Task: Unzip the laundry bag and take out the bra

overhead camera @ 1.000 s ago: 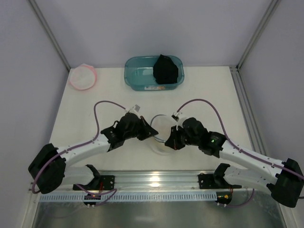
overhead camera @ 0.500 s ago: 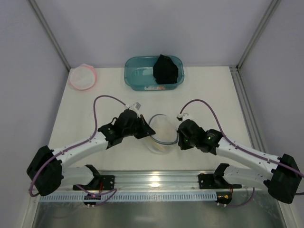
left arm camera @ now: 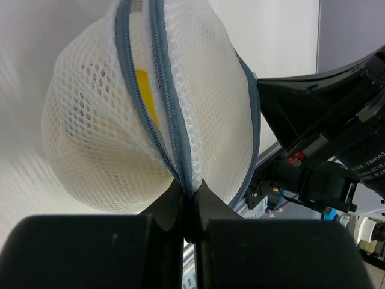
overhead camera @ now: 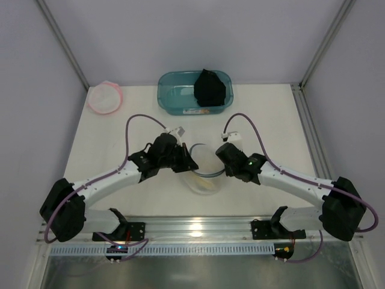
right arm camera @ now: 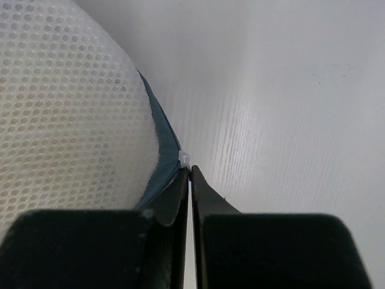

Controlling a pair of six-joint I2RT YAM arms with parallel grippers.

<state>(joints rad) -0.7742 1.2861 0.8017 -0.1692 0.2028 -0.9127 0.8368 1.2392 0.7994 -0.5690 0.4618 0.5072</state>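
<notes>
The laundry bag sits on the white surface, straight out from the teal tub on the side toward the arm bases and well apart from it. I cannot tell whether it rests on the surface or hangs just off it. Its grey-blue zipper looks open along part of the stretch in view, and a yellow patch shows through the mesh, too vague to name. On the side under the tub's left end, the left gripper has its fingers pressed together on the zipper seam. Under the tub's right end, the right gripper is pinched shut at the small white pull, though whether it truly holds the tab is hard to see. The step in hand appears to be opening the zip. To do it well, the left gripper should act as a firm anchor while the right draws the pull along the curve of the hoop, not straight outward, so the soft mesh neither bunches nor drags the bag. A black garment lies in the tub.
</notes>
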